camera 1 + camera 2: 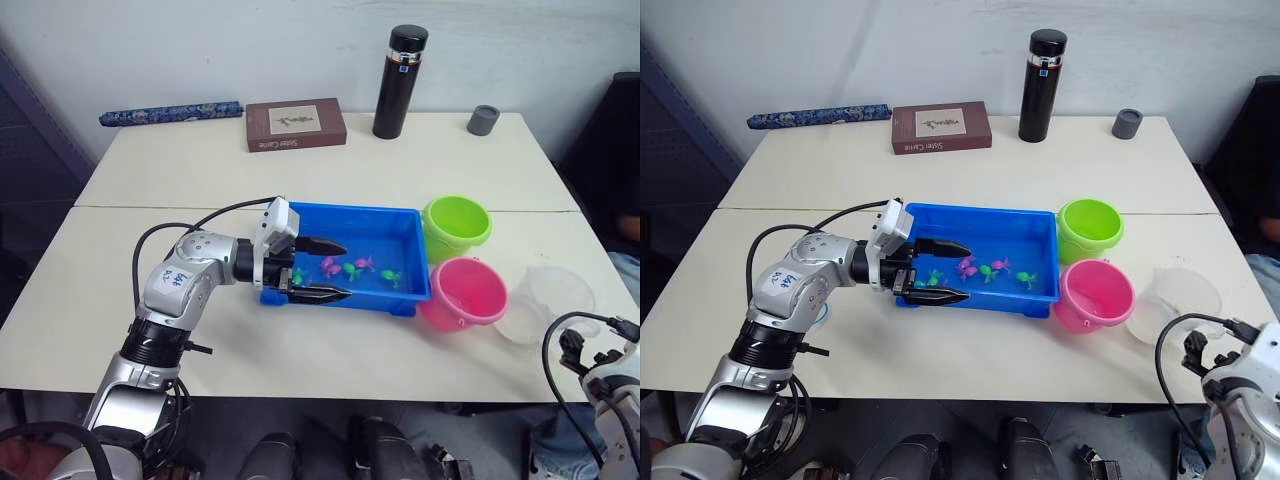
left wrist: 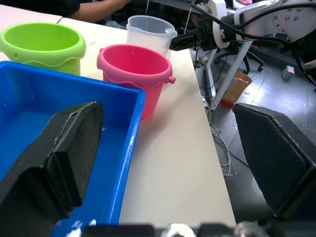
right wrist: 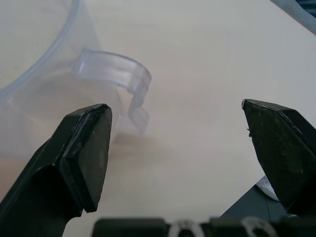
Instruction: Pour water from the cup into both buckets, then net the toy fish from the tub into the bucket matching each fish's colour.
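Two spread grippers, nothing held

You have the pale wooden table (image 1: 300,340) filling most of the head view. At its centre sits the shallow rectangular bright-blue plastic tub (image 1: 350,225), with the tiny magenta and green toy fish (image 1: 352,266) scattered inside. Your left gripper (image 1: 325,270) hangs over the tub's left end, its two black fingers (image 2: 64,158) set wide apart, one over the tub and one past its near rim, with nothing between them. Just right of the tub stand the two small round pails: the lime-green bucket (image 1: 456,226) above, the pink bucket (image 1: 464,293) below it, close together. At the right edge of the frame, beside the pink bucket, you see the clear plastic measuring cup (image 1: 548,300) standing upright. Your right gripper (image 3: 177,148) hovers by that cup's handle in the wrist view, fingers parted and empty. Along the upper edge of the frame lie a brown book (image 1: 295,124), a tall black flask (image 1: 400,82) and a small grey cap (image 1: 483,120).
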Available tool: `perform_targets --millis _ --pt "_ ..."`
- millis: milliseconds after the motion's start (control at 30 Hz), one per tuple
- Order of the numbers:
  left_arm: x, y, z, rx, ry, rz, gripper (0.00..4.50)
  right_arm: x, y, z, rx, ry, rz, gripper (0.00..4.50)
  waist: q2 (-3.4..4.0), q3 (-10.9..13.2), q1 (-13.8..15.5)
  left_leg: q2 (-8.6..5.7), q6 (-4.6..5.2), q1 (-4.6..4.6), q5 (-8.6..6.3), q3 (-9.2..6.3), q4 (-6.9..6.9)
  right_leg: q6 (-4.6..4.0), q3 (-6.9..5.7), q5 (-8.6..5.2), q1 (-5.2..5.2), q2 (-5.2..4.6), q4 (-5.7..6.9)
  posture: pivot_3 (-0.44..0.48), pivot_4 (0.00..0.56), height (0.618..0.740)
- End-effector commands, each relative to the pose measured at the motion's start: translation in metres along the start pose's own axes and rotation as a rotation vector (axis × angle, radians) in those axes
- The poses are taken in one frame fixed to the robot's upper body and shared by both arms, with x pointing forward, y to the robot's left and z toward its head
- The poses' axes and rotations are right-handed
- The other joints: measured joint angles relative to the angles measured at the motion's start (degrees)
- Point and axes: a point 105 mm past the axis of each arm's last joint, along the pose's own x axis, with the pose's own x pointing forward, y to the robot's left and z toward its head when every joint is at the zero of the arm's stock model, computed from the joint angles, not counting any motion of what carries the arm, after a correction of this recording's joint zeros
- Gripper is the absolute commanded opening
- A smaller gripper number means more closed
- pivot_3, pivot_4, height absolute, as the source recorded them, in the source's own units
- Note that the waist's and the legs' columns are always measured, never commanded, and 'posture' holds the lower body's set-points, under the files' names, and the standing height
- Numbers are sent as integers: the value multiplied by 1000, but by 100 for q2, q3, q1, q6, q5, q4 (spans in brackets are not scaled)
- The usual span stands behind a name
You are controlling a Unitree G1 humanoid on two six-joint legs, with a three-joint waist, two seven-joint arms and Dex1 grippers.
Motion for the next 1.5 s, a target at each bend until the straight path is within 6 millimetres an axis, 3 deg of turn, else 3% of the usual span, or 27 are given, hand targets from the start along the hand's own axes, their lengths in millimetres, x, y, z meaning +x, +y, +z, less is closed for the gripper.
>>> perform_targets --millis 33,800,933,1167,1500 --pt "-1 -5 10 45 -5 -2 4500 2 -1 7 16 -59 -32 4469 0 0 2 0 0 0 0 1 0 0 1 0 -1 0 2 0 150 739" --pt "-13 -6 12 48 10 51 4500 20 10 13 79 -208 -46 4469 2 0 -120 0 3 0 1 2 -2 -1 4 -1 -3 0 24 0 150 739" --pt "-15 -6 10 45 11 58 4500 20 14 13 75 -209 -33 3305 2 0 -120 0 3 0 1 2 -2 -2 6 -1 -3 0 24 0 150 739" --pt "-17 -5 7 40 12 64 4500 20 18 14 78 -215 -18 38 2 0 -113 0 4 0 1 1 -2 -2 6 -1 -2 -1 23 0 150 739" --pt "-19 -4 6 27 5 79 4500 19 14 23 88 -250 -25 38 1 -1 -103 0 8 0 0 0 -3 -2 7 -1 1 -2 19 0 150 739"
